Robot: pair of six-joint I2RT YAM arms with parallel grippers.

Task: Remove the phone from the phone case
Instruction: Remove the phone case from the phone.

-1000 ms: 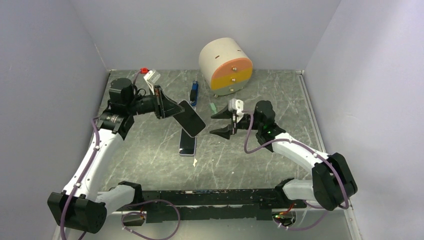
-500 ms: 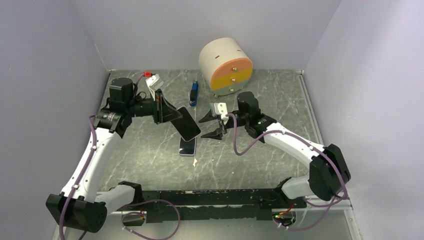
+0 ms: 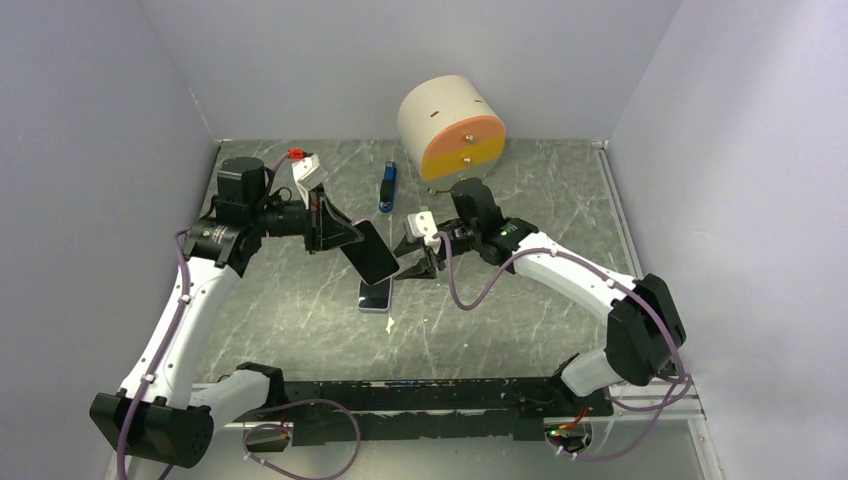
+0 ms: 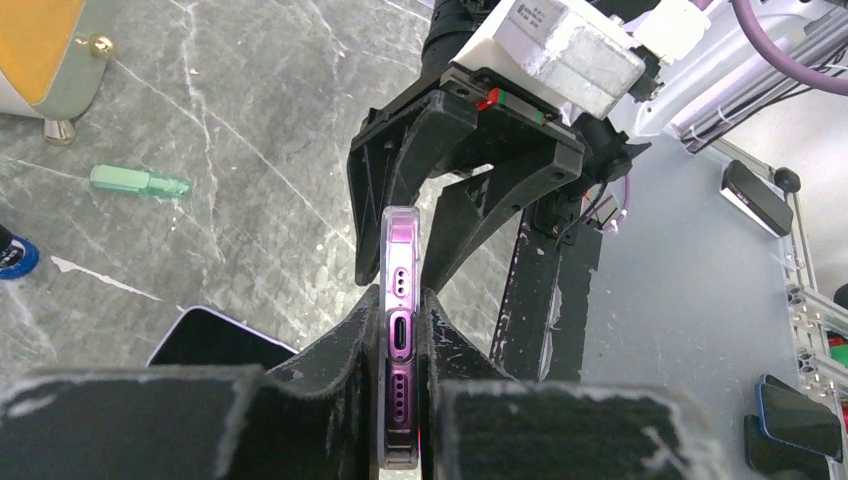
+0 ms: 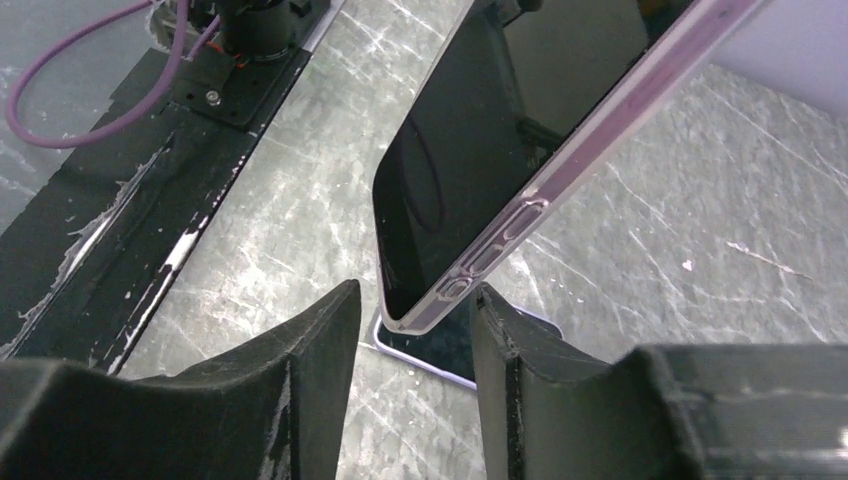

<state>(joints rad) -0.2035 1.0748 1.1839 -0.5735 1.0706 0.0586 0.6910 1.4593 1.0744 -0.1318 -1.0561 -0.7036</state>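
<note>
The phone [image 3: 372, 252] sits in its clear, purple-tinted phone case [image 4: 401, 262] and is up in the air over the middle of the table [image 3: 300, 310], tilted with its dark screen facing the near edge. The left gripper [image 3: 350, 238] has it clamped by one end, one finger flat on each face. From the left wrist camera you look straight at the case's end with the charging port, the two black fingers [image 4: 352, 340] pinching it from both sides.

The right gripper [image 3: 402, 260] comes at it from the other side with its jaws spread. The phone's free lower corner, the one with the side buttons, hangs between the two fingertips [image 5: 325, 320]. There is a clear gap to one of them; I cannot tell if the other touches the case.

Directly below, a second phone [image 3: 375, 294] lies flat on the marbled grey-green tabletop, screen up, partly hidden under the raised one. A small white scrap [image 3: 390, 323] lies just beside its near end.

Further back stands a round cream drawer unit [image 3: 452, 133] with an orange and a yellow front, and to its left a small blue and black object [image 3: 388, 187] lies on the table. The left wrist view also catches a short green stick [image 4: 140, 181] lying near the foot of that unit.
</note>
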